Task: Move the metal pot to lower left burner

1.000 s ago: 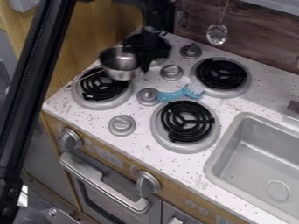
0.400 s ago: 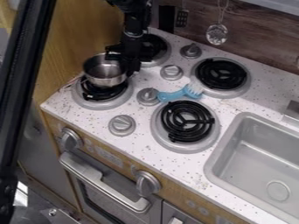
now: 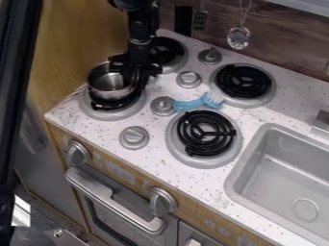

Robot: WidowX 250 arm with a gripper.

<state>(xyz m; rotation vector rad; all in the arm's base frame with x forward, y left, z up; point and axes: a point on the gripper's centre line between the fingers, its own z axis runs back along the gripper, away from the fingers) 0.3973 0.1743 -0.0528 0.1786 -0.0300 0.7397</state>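
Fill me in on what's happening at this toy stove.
A black robot arm has its gripper at the right side of a small metal pot. The pot sits over the lower left burner, where the task wants it. A blue brush-like thing lies among the burners, beside a knob.

Round silver-grey metal pot (image 3: 111,87); coiled black burners (image 3: 206,132) in pale grey round rims; white countertop (image 3: 160,166), speckled dark; light-blue plastic brush (image 3: 198,103); plain grey rectangular sink (image 3: 283,178); silver-grey round knobs (image 3: 134,137); yellow-brown wooden side panel (image 3: 77,43); dark brown, wood-grained backsplash (image 3: 283,36); black gripper (image 3: 128,82).
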